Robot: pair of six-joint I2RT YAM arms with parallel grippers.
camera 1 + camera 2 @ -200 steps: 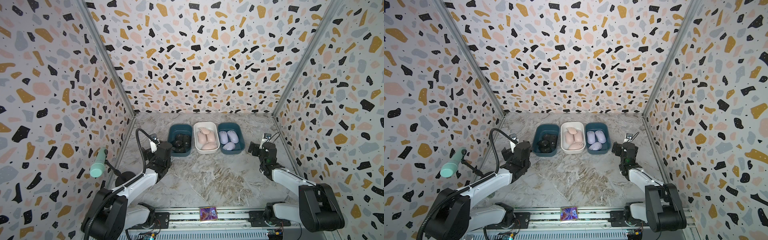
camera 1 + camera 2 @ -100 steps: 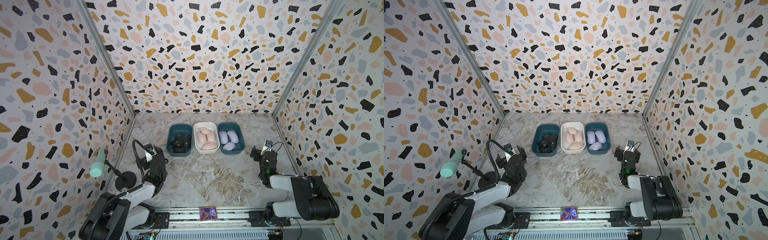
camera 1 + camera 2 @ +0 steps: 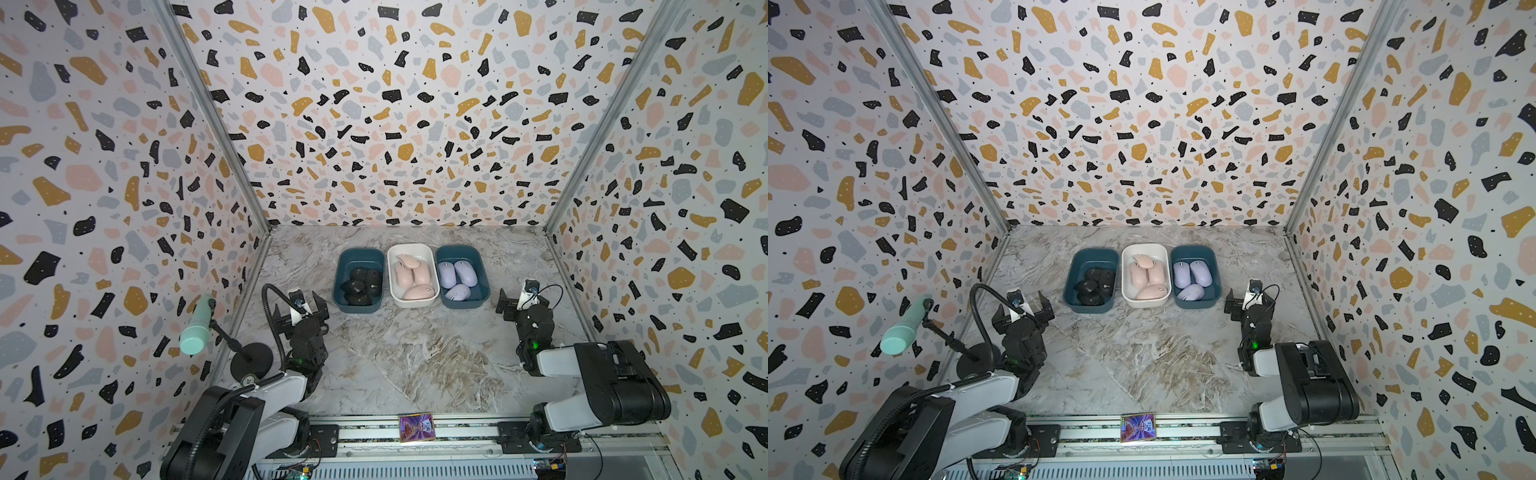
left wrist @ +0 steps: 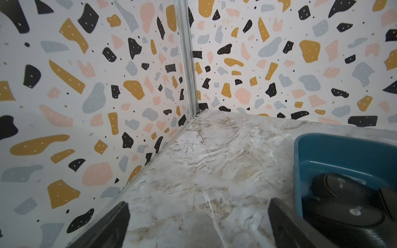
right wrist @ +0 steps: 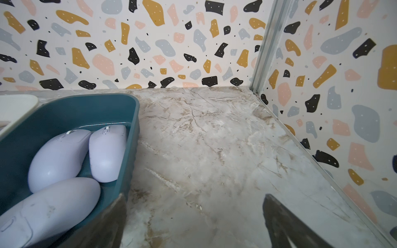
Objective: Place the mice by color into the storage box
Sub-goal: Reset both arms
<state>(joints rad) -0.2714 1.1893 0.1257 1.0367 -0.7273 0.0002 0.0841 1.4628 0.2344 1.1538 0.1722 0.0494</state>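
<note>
- The black mice are lying heaped in the left teal bin, dark against dark, so their number is hard to make out in both top views. In the left wrist view the right edge of the frame is cutting that bin off, and only a few black shells are showing.
- Four pink mice are lying in the white bin, overlapping one another. In the right wrist view only a corner of this bin is peeking in at the left edge.
- Three lilac mice are lying in the right teal bin. In the right wrist view the lower left corner is clipping the nearest one.
- The left gripper is hanging just beside the left teal bin's near corner, its jaws wide apart and holding nothing.
- The right gripper is hanging near the right teal bin's right side, its jaws also spread and holding nothing.
- In each wrist view the lower edge is cutting off the fingers behind their tips.
- The three bins are standing side by side at mid-frame, with a strip of table showing behind them.
- A broad stretch of bare marble table is lying between the arms in the lower half.
- A mint-green cylinder on a stand is standing close beside the left arm.
</note>
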